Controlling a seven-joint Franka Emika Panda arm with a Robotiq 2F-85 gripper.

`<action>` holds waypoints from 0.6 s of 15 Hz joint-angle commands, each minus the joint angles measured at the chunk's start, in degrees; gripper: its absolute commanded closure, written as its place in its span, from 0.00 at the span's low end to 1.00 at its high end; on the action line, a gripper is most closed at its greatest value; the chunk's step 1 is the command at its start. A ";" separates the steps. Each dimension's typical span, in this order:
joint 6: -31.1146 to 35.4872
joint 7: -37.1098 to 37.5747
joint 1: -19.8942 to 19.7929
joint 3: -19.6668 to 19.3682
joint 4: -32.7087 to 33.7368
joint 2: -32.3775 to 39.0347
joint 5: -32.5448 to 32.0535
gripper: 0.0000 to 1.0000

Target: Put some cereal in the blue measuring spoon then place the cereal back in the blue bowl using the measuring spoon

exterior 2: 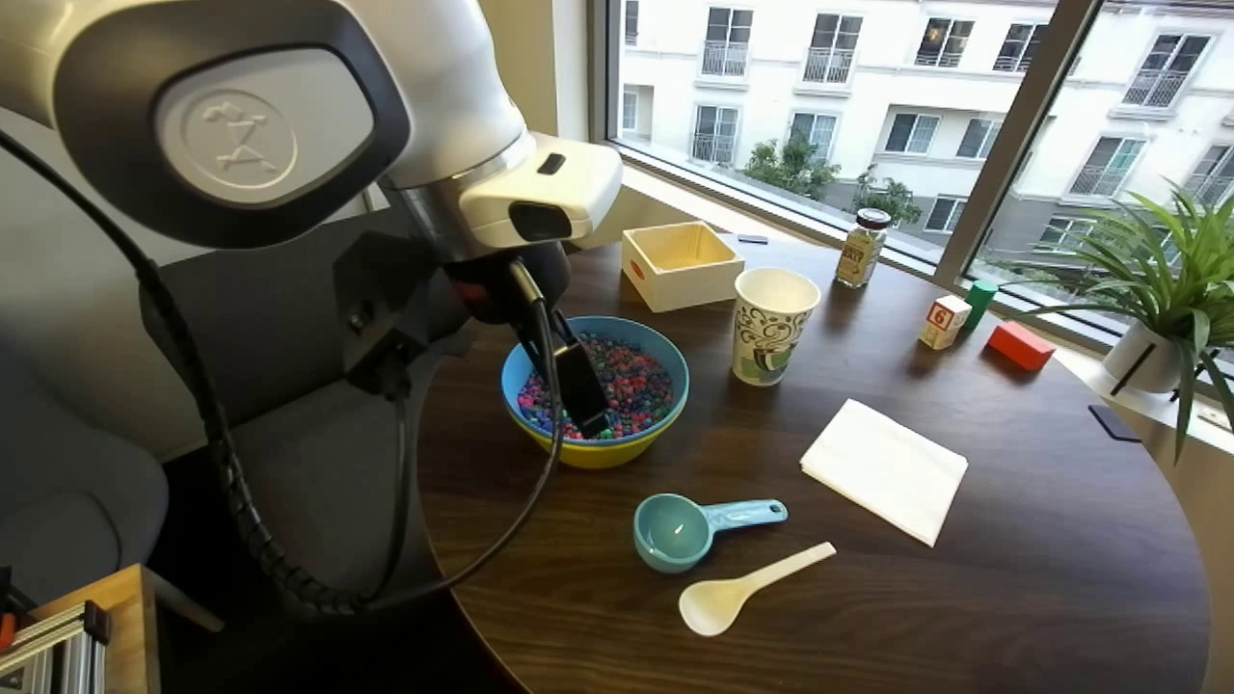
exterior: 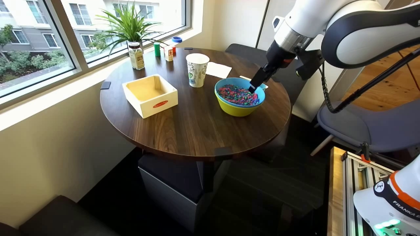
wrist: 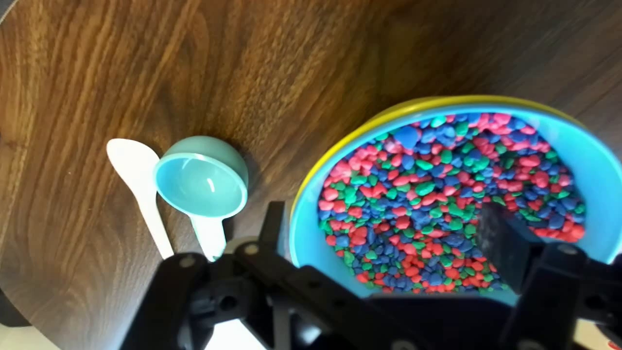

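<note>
I observe the arm [exterior: 364, 42] in both exterior views, extended over the round wooden table [exterior: 183, 131], its wrist angled downward. At its end the gripper [wrist: 388, 224] slants down over the blue bowl [exterior 2: 636, 333], tips lowermost. In an exterior view I note the arm's base [exterior: 388, 200] set apart from the table, its lights showing green. A black cable [exterior 2: 308, 600] hangs in a loop below the wrist, and from that side part of it passes in front of the bowl.

Condition of hand: released, the fingers [wrist: 503, 243] spread wide. In the wrist view one finger appears over the cereal [wrist: 423, 204] and its counterpart beside the bowl's rim; I cannot determine whether either touches the contents or the rim.

The cereal, a heap of small red, blue and green pieces, lies inside the bowl, which stands upright on the table. The blue measuring spoon [exterior 2: 672, 530] lies on the table near the bowl and apart from it, cup upward, bare inside visible. A white spoon [exterior 2: 713, 605] lies just beside it. A paper cup [exterior 2: 771, 328] stands upright near the bowl.
</note>
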 commanded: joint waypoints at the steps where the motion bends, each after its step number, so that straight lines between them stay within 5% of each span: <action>1: 2.73 0.55 1.03 -0.90 0.30 2.83 2.37 0.00; 6: 7.19 0.42 1.35 -1.02 0.77 5.65 3.43 0.00; 9: 8.27 0.23 1.52 -1.08 1.17 6.51 3.69 0.34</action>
